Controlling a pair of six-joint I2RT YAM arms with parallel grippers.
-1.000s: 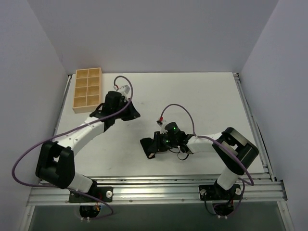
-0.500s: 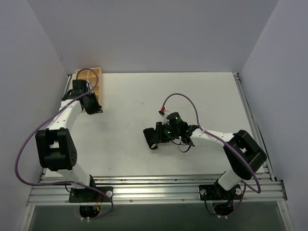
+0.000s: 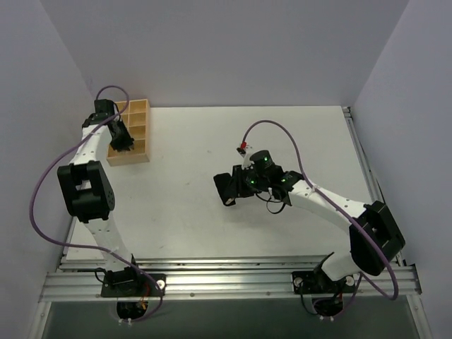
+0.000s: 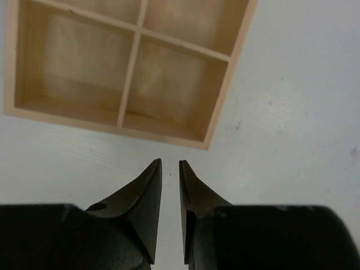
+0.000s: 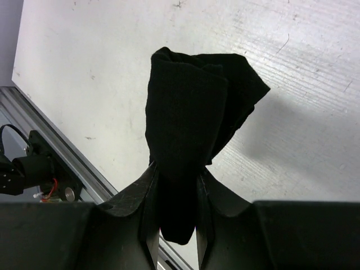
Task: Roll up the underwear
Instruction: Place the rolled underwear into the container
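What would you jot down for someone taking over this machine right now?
Left end effector: jaws slightly parted, empty, by the wooden tray.
Right end effector: shut on the underwear, a black bundle over the middle of the table.
Done: garment bunched up and gripped; tray compartments in view are empty.
Left: tidy the roll if needed, then set it down, probably in the tray.

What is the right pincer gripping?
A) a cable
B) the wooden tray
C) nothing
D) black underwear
D: the right wrist view shows the black underwear bunched and pinched between the two fingers of the right pincer.
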